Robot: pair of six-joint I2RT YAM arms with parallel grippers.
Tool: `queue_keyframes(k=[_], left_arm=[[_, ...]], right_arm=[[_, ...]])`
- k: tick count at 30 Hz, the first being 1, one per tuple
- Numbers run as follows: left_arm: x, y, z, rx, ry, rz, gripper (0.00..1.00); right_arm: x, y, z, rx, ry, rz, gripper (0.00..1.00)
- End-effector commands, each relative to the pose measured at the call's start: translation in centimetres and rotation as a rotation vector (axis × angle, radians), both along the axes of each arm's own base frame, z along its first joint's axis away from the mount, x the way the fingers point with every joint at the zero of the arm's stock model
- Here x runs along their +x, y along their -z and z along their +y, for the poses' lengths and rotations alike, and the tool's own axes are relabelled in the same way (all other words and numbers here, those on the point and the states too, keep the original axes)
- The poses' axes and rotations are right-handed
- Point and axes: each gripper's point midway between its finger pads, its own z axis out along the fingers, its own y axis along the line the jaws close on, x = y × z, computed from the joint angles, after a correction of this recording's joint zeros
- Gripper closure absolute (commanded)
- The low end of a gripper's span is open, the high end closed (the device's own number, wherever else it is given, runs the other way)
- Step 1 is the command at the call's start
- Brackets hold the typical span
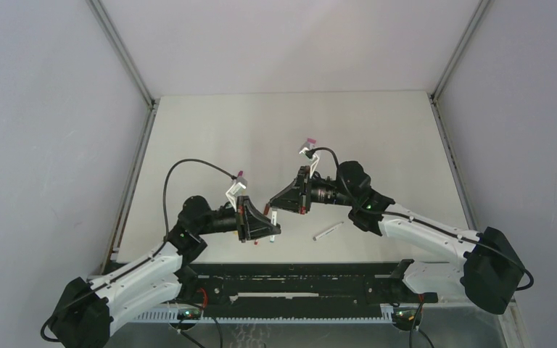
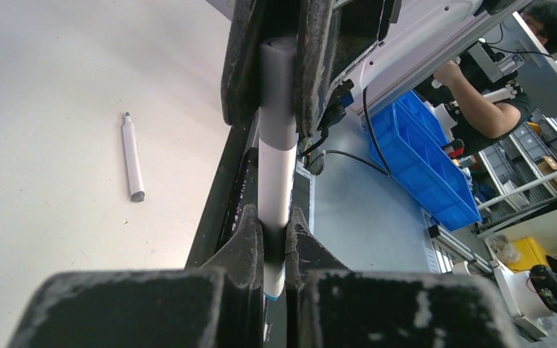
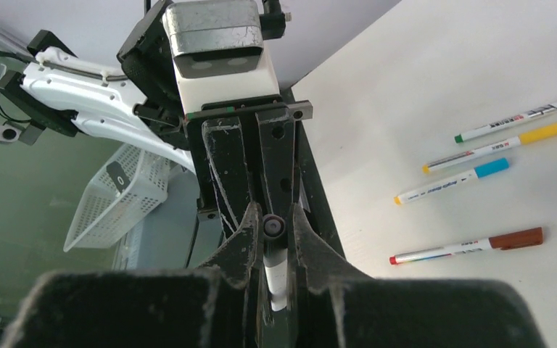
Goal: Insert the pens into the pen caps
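Your left gripper (image 2: 275, 228) is clamped on the white barrel of a slim pen (image 2: 276, 174), held in the air over the near middle of the worktop (image 3: 421, 87). Your right gripper (image 3: 273, 217) meets it head-on, squeezed shut on the grey cap (image 2: 278, 94) at the same pen's far end. A loose pen (image 2: 132, 156), white with a grey end, lies flat on the worktop just beside the grippers, and four capped pens (image 3: 468, 246) lie apart in a row, capped magenta, yellow, blue and brown.
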Motion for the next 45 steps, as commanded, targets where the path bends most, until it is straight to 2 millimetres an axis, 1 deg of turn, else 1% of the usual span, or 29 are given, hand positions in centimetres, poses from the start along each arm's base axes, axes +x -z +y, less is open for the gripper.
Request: queue_keyframes(k=[1, 5, 8, 11, 18, 21, 23, 29, 33, 35, 37, 40, 42, 43, 45], left_arm=[[6.9, -19.2, 3.7, -0.433, -0.432, -0.421, 1.0], [7.7, -18.6, 4.4, -0.371, -0.505, -0.44, 1.0], [7.3, -19.0, 4.2, -0.369, -0.475, -0.449, 1.0], [6.7, -19.5, 4.0, -0.389, -0.437, -0.448, 1.0], [4.9, -20.4, 3.9, -0.423, -0.341, -0.464, 1.0], [4.8, -20.2, 4.2, -0.414, -0.338, -0.473, 1.0], [4.8, -19.9, 4.3, -0.409, -0.341, -0.474, 1.0], [4.4, -20.5, 4.9, -0.428, -0.323, -0.502, 1.0], [4.7, -20.2, 5.1, -0.415, -0.333, -0.5, 1.0], [5.1, -19.7, 5.0, -0.395, -0.346, -0.496, 1.0], [5.8, -18.8, 4.8, -0.351, -0.36, -0.496, 1.0], [6.8, -16.4, 4.7, -0.263, -0.393, -0.503, 1.0], [7.1, -14.5, 4.5, -0.199, -0.402, -0.492, 1.0], [7.1, -13.5, 4.4, -0.167, -0.398, -0.486, 1.0], [7.4, -10.6, 4.1, -0.072, -0.402, -0.454, 1.0]], right_arm=[[-13.4, 8.9, -3.3, -0.319, -0.472, 0.413, 1.0], [-13.0, 9.4, -3.1, -0.342, -0.43, 0.445, 1.0], [-13.0, 9.5, -3.2, -0.346, -0.429, 0.439, 1.0], [-13.7, 9.2, -3.3, -0.337, -0.466, 0.42, 1.0], [-15.8, 8.2, -3.8, -0.297, -0.608, 0.404, 1.0], [-16.5, 8.0, -4.1, -0.294, -0.65, 0.417, 1.0], [-16.8, 8.1, -4.4, -0.304, -0.665, 0.43, 1.0], [-17.9, 8.7, -5.5, -0.328, -0.739, 0.457, 1.0], [-18.1, 8.8, -5.6, -0.322, -0.768, 0.455, 1.0], [-18.0, 8.6, -5.4, -0.309, -0.766, 0.438, 1.0], [-17.2, 8.2, -4.9, -0.293, -0.722, 0.409, 1.0], [-15.3, 6.9, -4.1, -0.269, -0.626, 0.345, 1.0], [-13.5, 5.8, -3.7, -0.264, -0.536, 0.275, 0.99], [-12.7, 4.8, -3.5, -0.256, -0.495, 0.241, 0.92], [-10.8, 3.1, -3.5, -0.23, -0.409, 0.178, 0.74]])
